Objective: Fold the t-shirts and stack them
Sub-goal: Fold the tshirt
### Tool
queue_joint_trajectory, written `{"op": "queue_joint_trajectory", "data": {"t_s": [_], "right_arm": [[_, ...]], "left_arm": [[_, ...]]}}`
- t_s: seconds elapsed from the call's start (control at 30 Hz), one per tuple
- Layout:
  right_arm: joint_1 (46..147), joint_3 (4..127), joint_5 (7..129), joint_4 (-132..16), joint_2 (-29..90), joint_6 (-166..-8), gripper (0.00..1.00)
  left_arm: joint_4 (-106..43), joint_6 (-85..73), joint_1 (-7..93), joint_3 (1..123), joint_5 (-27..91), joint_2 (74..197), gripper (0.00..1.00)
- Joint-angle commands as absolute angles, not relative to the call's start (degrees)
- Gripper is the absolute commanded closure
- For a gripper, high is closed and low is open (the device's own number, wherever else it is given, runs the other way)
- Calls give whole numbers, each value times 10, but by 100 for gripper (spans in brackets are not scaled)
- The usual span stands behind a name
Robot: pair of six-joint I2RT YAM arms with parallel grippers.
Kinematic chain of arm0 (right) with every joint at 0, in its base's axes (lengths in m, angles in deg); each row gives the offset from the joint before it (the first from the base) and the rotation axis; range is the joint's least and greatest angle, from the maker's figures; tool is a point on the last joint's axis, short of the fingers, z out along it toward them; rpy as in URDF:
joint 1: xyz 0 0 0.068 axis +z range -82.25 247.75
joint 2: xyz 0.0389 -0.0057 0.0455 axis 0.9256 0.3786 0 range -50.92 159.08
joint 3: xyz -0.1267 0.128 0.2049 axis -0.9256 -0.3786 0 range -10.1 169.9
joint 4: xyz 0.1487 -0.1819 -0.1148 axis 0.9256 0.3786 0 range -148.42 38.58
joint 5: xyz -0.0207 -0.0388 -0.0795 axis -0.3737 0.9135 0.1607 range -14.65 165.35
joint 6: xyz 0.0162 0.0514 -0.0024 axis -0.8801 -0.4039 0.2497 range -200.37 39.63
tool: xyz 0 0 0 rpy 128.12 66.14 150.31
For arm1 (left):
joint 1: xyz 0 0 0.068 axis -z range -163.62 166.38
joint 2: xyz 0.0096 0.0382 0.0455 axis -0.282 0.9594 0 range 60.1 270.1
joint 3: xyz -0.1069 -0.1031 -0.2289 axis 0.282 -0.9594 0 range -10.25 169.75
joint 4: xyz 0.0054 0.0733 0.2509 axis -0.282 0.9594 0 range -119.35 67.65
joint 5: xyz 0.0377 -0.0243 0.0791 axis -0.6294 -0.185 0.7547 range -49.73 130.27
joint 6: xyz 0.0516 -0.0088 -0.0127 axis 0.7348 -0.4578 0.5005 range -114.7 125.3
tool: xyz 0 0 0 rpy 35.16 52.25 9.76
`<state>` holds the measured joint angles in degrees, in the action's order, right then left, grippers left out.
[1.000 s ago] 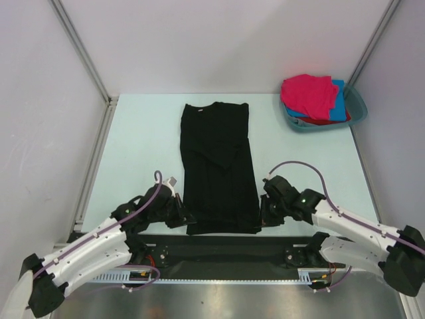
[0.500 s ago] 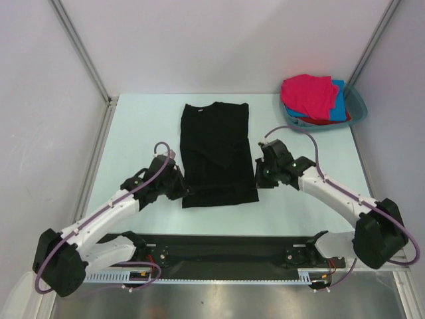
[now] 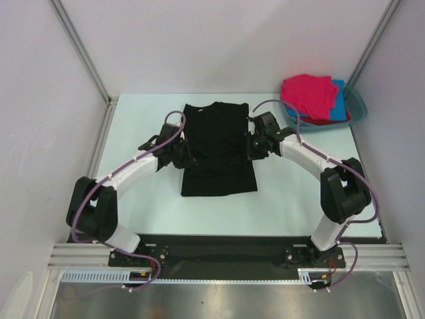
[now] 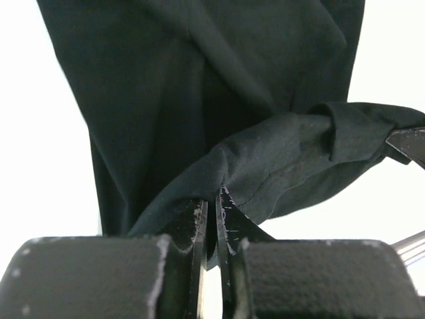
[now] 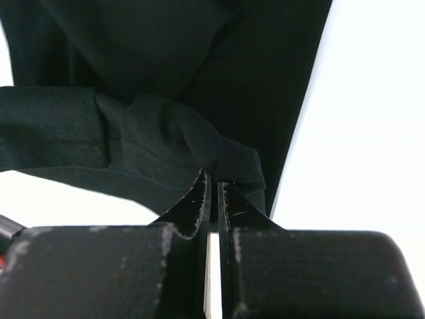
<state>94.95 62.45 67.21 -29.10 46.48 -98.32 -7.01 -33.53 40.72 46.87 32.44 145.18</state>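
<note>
The black t-shirt (image 3: 218, 136) lies lengthwise in the middle of the table, its near end lifted and doubled back over itself. My left gripper (image 3: 185, 155) is shut on the hem at the shirt's left edge. In the left wrist view the black cloth (image 4: 199, 80) bunches out from between the left gripper's (image 4: 212, 201) jaws. My right gripper (image 3: 250, 147) is shut on the hem at the right edge, and its wrist view shows the black fabric (image 5: 199, 53) pinched in that gripper (image 5: 214, 181). The hem hangs slack between both grippers. The magenta-pink t-shirt (image 3: 309, 94), the blue one (image 3: 340, 106) and the red one (image 3: 327, 121) sit piled together.
A teal basin (image 3: 359, 106) at the back right holds the pile of coloured shirts. Metal frame posts (image 3: 80, 50) stand at the back corners. The black rail (image 3: 219, 252) with the arm bases runs along the near edge.
Both grippers have carried the shirt's near hem away from the front edge toward the collar. The shirt's visible length has shortened as it doubles over.
</note>
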Motion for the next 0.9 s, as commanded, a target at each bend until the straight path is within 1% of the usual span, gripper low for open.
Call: {"op": "queue_joint_trajectory", "data": {"t_s": [0.0, 0.37, 0.4, 0.47, 0.53, 0.57, 0.6, 0.63, 0.67, 0.73, 0.77, 0.8, 0.87], "right_arm": [[933, 673, 657, -314, 496, -958, 100], [889, 779, 614, -312, 617, -943, 100], [881, 793, 610, -313, 624, -944, 99], [874, 805, 596, -320, 639, -951, 86], [867, 826, 591, -324, 655, -952, 88], [863, 833, 593, -323, 661, -952, 84], [860, 840, 598, -322, 668, -952, 79], [857, 850, 603, -323, 670, -952, 63], [853, 854, 605, -328, 673, -951, 59], [849, 861, 608, -333, 675, -944, 53], [847, 865, 608, -348, 675, -940, 45], [845, 872, 610, -347, 676, -933, 43], [843, 903, 626, -325, 683, -928, 43]], "left_arm": [[-91, -302, 385, 521, 301, 1494, 93], [-112, -291, 327, 589, 263, 1609, 94], [-123, -291, 324, 597, 254, 1618, 91], [-125, -286, 313, 612, 246, 1644, 82], [-139, -283, 304, 630, 243, 1660, 78], [-148, -280, 297, 636, 237, 1666, 73], [-151, -281, 291, 651, 236, 1678, 51], [-161, -281, 288, 658, 233, 1682, 39], [-166, -276, 280, 665, 241, 1686, 26], [-162, -277, 270, 692, 256, 1696, 23], [-168, -277, 261, 696, 258, 1695, 23], [-172, -278, 257, 704, 259, 1694, 22], [-177, -284, 246, 717, 255, 1692, 21]]}}
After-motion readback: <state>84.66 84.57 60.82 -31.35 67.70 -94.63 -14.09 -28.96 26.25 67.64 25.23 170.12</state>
